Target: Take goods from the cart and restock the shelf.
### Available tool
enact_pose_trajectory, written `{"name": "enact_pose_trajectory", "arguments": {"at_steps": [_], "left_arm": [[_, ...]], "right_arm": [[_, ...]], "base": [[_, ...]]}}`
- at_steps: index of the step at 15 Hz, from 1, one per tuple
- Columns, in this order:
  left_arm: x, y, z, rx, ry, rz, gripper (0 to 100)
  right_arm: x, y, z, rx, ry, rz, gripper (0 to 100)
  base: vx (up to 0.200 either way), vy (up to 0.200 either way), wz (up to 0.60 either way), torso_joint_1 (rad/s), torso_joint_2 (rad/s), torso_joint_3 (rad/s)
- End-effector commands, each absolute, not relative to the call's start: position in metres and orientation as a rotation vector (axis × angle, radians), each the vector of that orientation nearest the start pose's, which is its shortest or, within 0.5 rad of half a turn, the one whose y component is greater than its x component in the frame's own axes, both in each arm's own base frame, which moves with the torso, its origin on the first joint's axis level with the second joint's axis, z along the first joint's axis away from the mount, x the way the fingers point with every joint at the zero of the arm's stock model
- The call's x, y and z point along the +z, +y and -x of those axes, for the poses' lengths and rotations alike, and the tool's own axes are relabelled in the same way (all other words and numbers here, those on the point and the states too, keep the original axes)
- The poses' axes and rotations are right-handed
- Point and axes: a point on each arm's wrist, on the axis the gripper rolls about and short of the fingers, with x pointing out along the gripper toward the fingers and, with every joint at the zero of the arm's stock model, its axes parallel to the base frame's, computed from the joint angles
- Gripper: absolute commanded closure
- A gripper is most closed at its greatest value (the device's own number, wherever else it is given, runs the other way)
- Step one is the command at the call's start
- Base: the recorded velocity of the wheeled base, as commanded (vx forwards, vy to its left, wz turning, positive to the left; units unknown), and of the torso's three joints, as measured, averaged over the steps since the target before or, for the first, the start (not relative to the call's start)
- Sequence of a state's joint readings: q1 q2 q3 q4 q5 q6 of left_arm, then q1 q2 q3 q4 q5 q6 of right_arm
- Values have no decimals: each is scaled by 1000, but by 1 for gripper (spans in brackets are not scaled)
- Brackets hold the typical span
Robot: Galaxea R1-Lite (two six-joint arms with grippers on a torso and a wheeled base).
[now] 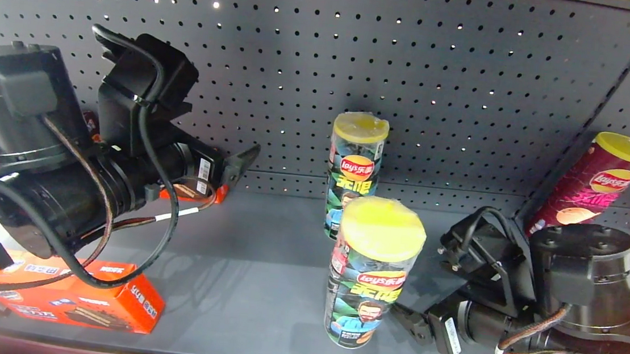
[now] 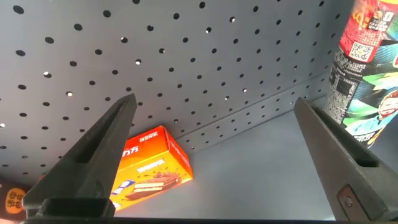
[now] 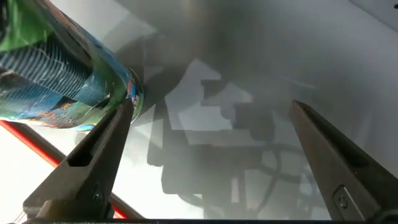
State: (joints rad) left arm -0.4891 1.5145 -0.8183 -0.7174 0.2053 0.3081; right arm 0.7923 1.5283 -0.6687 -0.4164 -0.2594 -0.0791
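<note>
The tall cardboard chip tube [image 1: 372, 273] with a yellow plastic lid stands lower centre on the matte grey metal shelf [image 1: 248, 285], a matching tube [image 1: 354, 169] behind it; I judge that placement done. My right claw [image 3: 211, 106] is spread wide beside its glossy base, holding nothing; my left claw [image 2: 214, 102] gapes empty at the head view's left. Remaining stock I can't judge.

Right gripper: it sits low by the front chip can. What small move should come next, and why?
Probably draw the right gripper straight back off the shelf. The front chip can stands upright on the shelf on its own. The gripper is open beside the can's base and grips nothing, so its work here looks done, and a sideways swing could tip the can.
</note>
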Motion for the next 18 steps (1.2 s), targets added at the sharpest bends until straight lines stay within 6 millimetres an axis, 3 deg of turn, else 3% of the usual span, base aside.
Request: {"name": "enact_pose_trajectory", "arguments": {"at_steps": [1, 8, 12, 15, 18], "left_arm": [[246, -122, -239, -279, -60, -300, 0], [243, -123, -239, -282, -50, -304, 0], [245, -113, -221, -281, -49, -303, 0], [241, -109, -215, -281, -29, -310, 0], [246, -106, -209, -278, -46, -304, 0]], "right_arm": [[172, 179, -182, 547, 369, 305, 0], [175, 178, -180, 547, 358, 299, 0], [199, 130, -156, 472, 261, 225, 0], [202, 98, -137, 409, 215, 190, 0], [204, 92, -125, 418, 183, 183, 0]], "base": [[0, 0, 0, 0, 0, 0], [0, 0, 0, 0, 0, 0], [0, 0, 0, 0, 0, 0], [0, 0, 0, 0, 0, 0], [0, 0, 0, 0, 0, 0]]}}
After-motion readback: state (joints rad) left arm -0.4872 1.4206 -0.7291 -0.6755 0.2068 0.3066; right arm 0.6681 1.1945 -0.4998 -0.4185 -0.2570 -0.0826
